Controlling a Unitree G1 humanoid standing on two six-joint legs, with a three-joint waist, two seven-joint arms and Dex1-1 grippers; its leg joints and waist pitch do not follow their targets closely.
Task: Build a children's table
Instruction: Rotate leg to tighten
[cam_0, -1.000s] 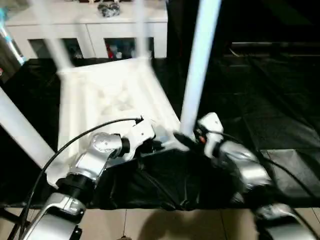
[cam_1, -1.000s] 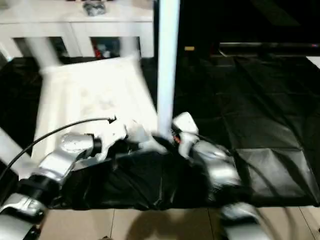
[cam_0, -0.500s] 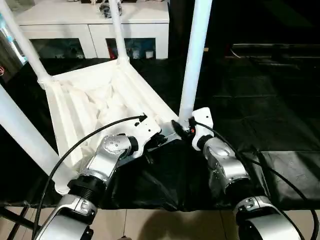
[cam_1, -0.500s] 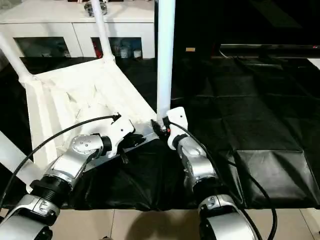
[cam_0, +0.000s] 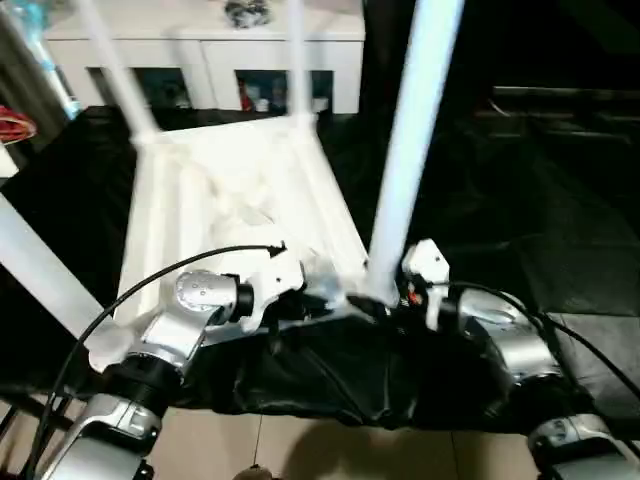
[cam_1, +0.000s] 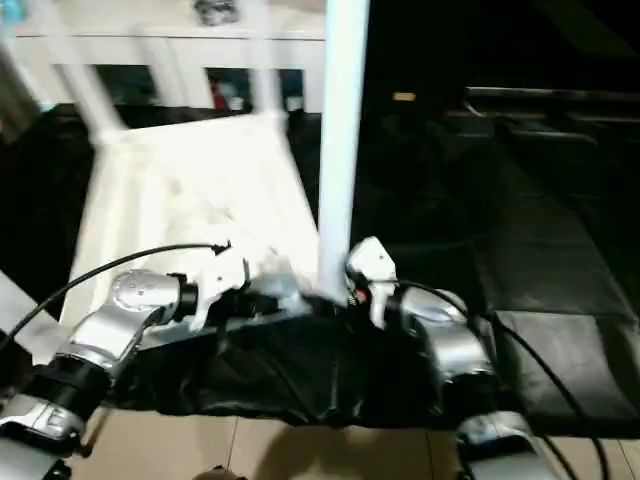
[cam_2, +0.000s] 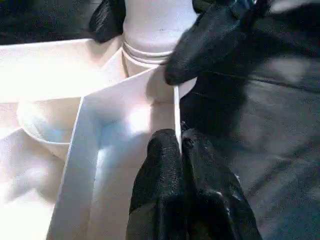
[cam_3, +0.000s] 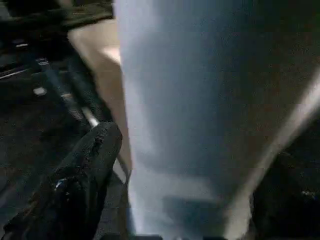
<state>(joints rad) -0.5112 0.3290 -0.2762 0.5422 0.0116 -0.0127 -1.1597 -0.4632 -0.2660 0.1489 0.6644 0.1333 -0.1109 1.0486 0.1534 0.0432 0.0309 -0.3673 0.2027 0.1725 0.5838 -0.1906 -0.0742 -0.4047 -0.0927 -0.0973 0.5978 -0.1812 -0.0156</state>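
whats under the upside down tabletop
The tabletop lies ribbed side up on a black sheet that spreads out past its right and near edges. Whatever sits directly beneath the tabletop is covered by it.

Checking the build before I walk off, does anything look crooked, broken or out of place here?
Nothing stands out. The tabletop lies underside up on the black sheet, with four legs standing in its corner sockets. The left gripper is pinched shut on the tabletop's rim; the right gripper's fingers flank the near leg.
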